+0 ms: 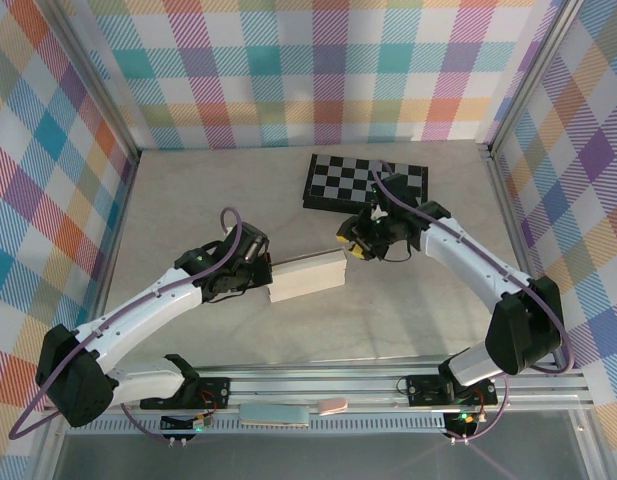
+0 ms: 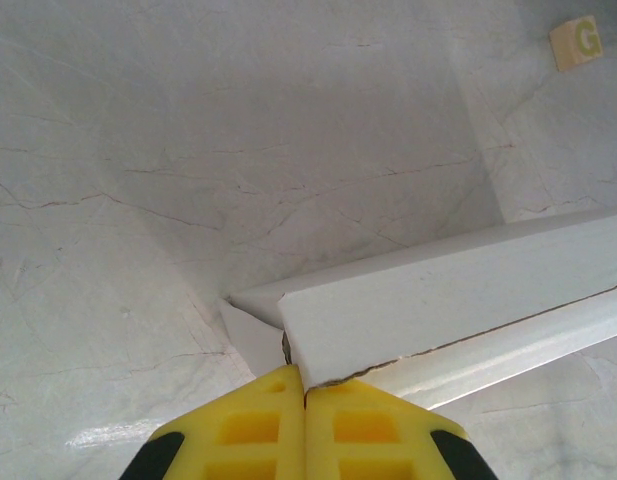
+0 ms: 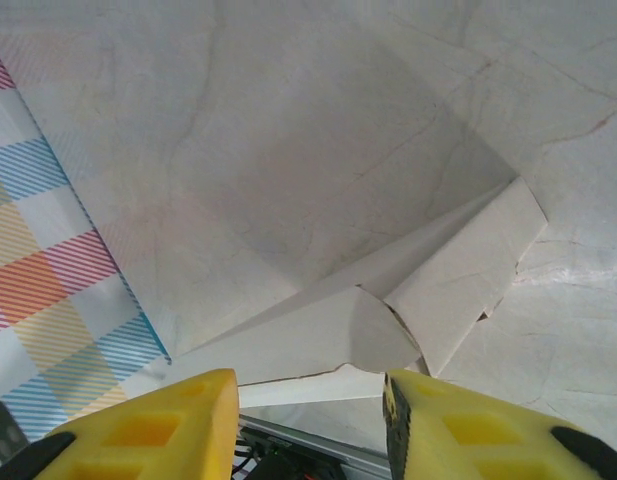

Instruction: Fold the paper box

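Observation:
The paper box [image 1: 308, 275] is a pale, partly folded shape held up over mid-table. My left gripper [image 1: 264, 270] is at its left end. In the left wrist view the yellow fingertips [image 2: 305, 385] are pressed together, shut on the corner edge of the paper box [image 2: 458, 300]. My right gripper [image 1: 353, 246] hovers at the box's right end. In the right wrist view its jaws [image 3: 308, 405] stand open, with a rounded flap of the paper box [image 3: 328, 335] in front of the gap and close to the right finger [image 3: 458, 425].
A black-and-white checkered board [image 1: 364, 182] lies just behind the right gripper. A small wooden block with a green G [image 2: 575, 42] sits on the table beyond the box. Plaid walls enclose the table; a metal rail [image 1: 318, 385] runs along the near edge.

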